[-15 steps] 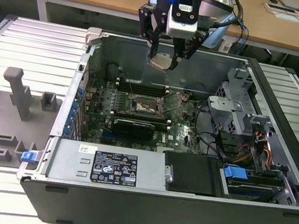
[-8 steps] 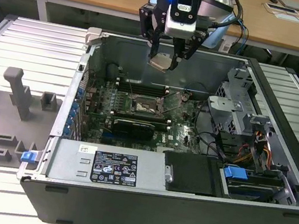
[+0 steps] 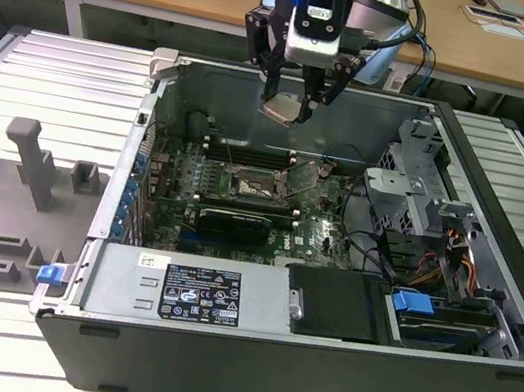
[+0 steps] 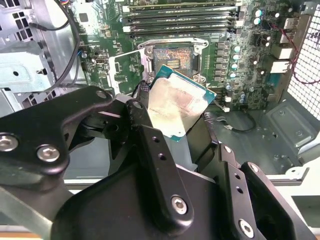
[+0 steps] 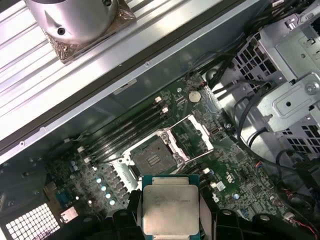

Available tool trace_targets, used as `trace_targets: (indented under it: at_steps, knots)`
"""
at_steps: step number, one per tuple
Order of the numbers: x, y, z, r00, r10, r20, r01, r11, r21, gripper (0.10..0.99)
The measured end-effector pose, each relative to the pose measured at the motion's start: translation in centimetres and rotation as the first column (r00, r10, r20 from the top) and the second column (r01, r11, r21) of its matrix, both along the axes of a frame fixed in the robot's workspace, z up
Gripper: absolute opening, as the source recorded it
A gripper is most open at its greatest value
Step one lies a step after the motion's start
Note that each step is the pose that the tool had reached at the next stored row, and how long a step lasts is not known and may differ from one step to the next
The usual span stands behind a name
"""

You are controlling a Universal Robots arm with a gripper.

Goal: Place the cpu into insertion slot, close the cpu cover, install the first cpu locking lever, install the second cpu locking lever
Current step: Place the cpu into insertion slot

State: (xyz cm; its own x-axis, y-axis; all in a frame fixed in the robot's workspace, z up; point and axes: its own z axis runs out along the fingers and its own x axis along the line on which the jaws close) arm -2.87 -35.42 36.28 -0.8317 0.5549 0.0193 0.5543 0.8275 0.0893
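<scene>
Ribbed metal worktop (image 3: 39,76) bears an open computer case (image 3: 313,368); over its far side the claw (image 3: 294,100), clamped on the cpu (image 3: 282,109), hovers above the bare insertion slot (image 3: 256,185), cpu cover (image 3: 303,177) raised. A skewed descent could seat it crooked and damage the slot

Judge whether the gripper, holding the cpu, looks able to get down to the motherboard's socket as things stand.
Probably yes. The gripper holds the cpu above the open case, the cpu cover stands swung open, and nothing lies over the socket.

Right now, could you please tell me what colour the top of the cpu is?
The cpu top is pale silvery-beige, clearest in the first wrist view.
</scene>
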Motion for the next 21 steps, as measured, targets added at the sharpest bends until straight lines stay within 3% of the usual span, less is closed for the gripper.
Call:
trace_targets:
  at_steps: [16, 21]
  knots:
    - [0.00, 0.01, -0.04, 0.9964, -0.085, 0.0000, 0.085, 0.9964, 0.000, 0.545]
    - [0.00, 0.01, -0.19, 0.9870, -0.161, 0.0004, 0.161, 0.9870, -0.002, 0.545]
